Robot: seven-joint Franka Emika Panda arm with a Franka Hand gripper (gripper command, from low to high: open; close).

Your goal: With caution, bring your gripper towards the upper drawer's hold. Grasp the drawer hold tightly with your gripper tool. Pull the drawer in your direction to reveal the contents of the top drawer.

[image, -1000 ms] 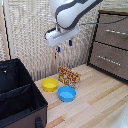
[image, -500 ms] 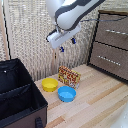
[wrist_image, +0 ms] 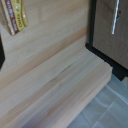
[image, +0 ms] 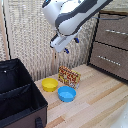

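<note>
Pincer (image: 70, 44) aloft, well apart from the drawer hold (image: 116, 32).

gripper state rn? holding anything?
Gripper: empty, in the air away from the drawer hold; it is open.

Below the pincer (image: 71, 44), the wooden table top (image: 95, 102) holds a yellow bowl (image: 49, 84), a blue bowl (image: 66, 93), a snack box (image: 69, 76) and a black case (image: 19, 97).
</note>
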